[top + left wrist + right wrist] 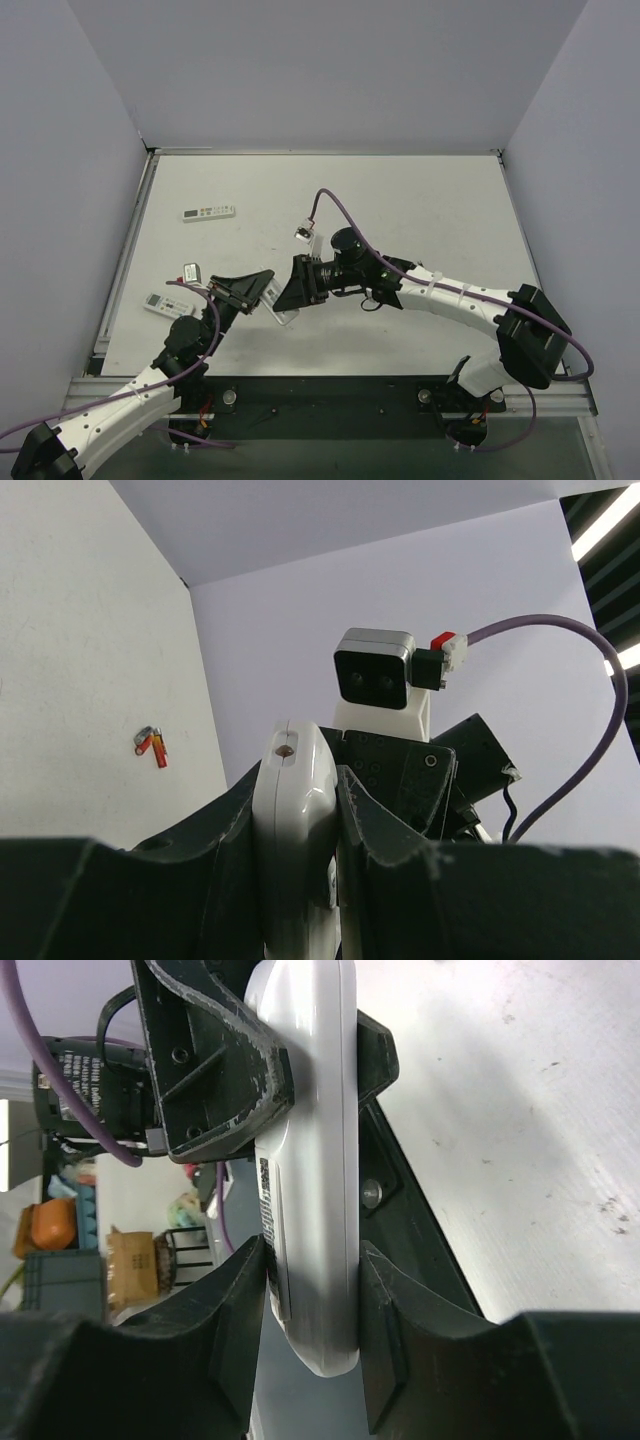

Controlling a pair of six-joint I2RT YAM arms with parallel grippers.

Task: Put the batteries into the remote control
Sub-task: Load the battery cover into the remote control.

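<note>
My left gripper (296, 792) is clamped tight on one end of the remote control (292, 860). My right gripper (312, 1290) pinches the other end, pads touching both sides. The batteries (152, 746) lie on the table (400, 200), well apart from both grippers.

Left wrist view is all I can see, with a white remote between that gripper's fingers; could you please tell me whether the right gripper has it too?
Observer: Yes. In the right wrist view the right gripper is closed on the same remote control, with one finger against each side of it.
Operator: Thank you. Are there other remotes that my view leaves out?
Observer: Yes, two in the top view, both on the left side: a white remote lies farther back, and a second remote lies nearer the arms' bases.
</note>
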